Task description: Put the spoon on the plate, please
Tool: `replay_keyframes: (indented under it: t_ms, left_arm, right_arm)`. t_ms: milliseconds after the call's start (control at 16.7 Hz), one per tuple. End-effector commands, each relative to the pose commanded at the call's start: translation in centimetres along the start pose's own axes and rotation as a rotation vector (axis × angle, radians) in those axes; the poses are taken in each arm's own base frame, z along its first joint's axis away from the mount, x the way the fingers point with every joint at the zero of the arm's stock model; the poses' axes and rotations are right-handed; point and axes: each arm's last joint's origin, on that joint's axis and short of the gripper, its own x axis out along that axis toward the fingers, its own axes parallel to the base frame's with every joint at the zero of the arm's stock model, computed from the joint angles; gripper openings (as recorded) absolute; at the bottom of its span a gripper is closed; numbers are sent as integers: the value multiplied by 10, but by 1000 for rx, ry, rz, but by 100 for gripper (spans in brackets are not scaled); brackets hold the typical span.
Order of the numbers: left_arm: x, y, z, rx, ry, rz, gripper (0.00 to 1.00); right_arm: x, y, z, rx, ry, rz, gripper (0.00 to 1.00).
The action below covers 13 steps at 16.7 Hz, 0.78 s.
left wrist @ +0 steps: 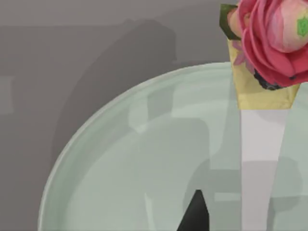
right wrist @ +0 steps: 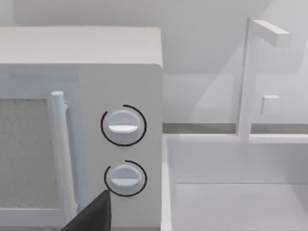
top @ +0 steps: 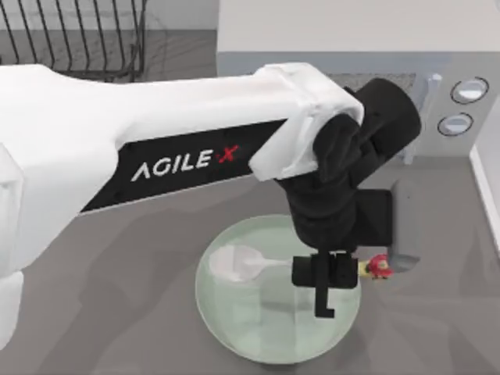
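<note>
The left gripper (top: 324, 283) hangs over the plate (top: 234, 328), closed on the handle of the spoon (top: 244, 263), whose long axis runs left-right, bowl over the plate's left half.

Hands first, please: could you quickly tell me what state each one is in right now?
Left hand: over the plate, at the spoon handle; grip cannot be told.
Right hand: near the microwave; cannot be told.

A boxy white microwave (top: 351, 39) with two round dials (right wrist: 123, 126) and a vertical bar handle (right wrist: 57, 149) is sitting at twelve o'clock on the grey tabletop (top: 133, 297). A black wire dish rack (top: 74, 35) is standing at eleven o'clock. A white sink basin (right wrist: 240, 192) is lying beside the microwave, its angular white tap (right wrist: 250, 77) rising behind it.
</note>
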Motion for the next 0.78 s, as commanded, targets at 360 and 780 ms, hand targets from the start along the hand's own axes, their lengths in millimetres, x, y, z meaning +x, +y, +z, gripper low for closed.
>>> replay_keyframes:
  t_ms: [360,780]
  left_arm:
    - [22,10,-20,-83,92,-25,0]
    - [44,9,-30,-109,149,-75,0]
  right_arm:
    - [0,0,0,0,0,0,100]
    - [0,0,0,0,0,0,100]
